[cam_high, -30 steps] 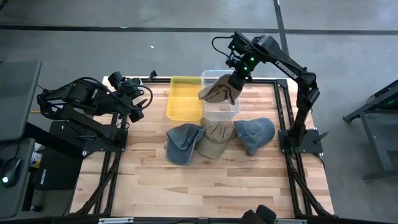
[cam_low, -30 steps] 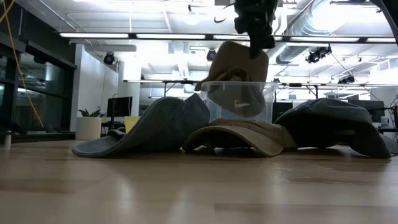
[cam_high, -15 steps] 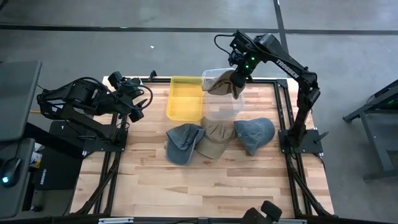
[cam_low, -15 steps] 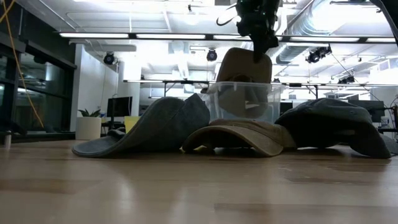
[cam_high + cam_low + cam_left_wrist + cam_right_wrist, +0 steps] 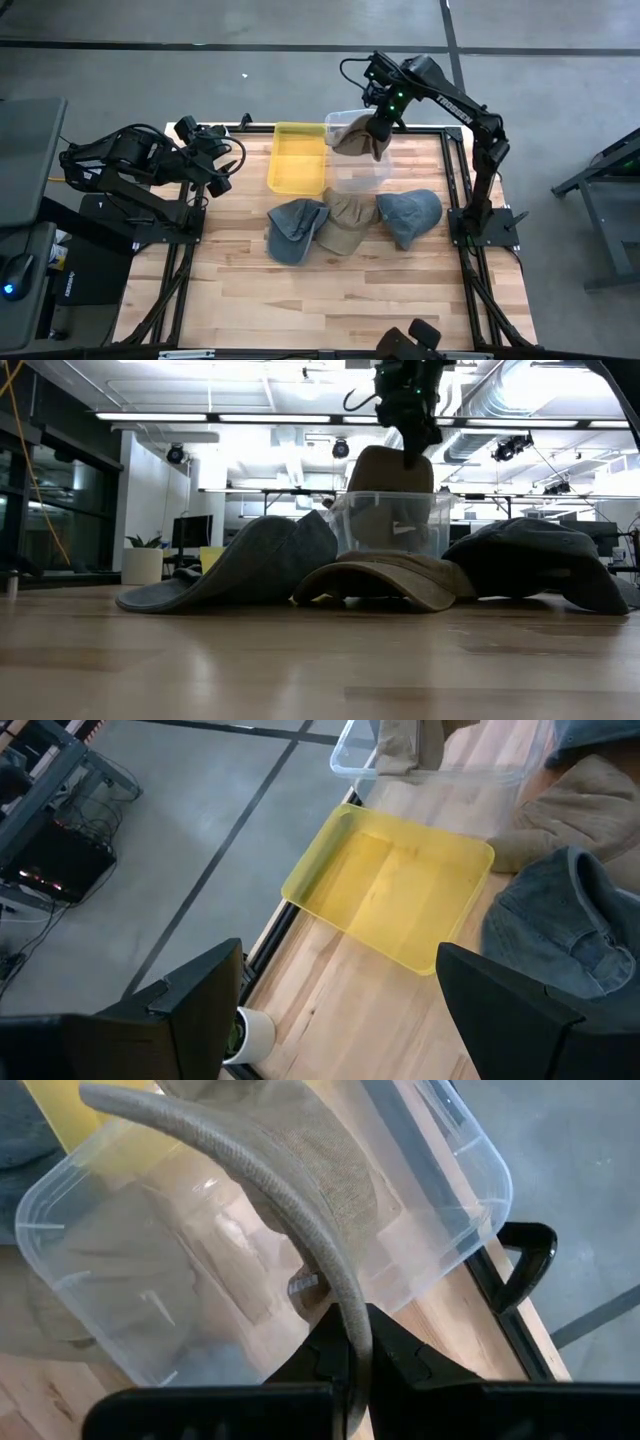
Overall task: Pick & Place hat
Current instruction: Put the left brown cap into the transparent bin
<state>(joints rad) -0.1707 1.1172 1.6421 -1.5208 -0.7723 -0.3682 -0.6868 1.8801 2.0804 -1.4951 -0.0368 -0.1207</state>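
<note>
Pinching the brim of a tan hat (image 5: 357,142), the right gripper (image 5: 377,128) hangs over the far end of the clear plastic bin (image 5: 355,175), its fingers pressed together on the fabric; from table level the hat (image 5: 390,470) dips partly below the bin's rim (image 5: 390,500). Beside the bin sits a yellow tray (image 5: 297,157). Nearer on the wooden table (image 5: 330,285) lie three more caps: a blue denim one (image 5: 295,228), a khaki one (image 5: 347,222) and another blue one (image 5: 410,215), the khaki touching both neighbours. The left gripper (image 5: 222,165) waits at the table's left edge, fingers (image 5: 190,1010) spread wide and holding nothing
</note>
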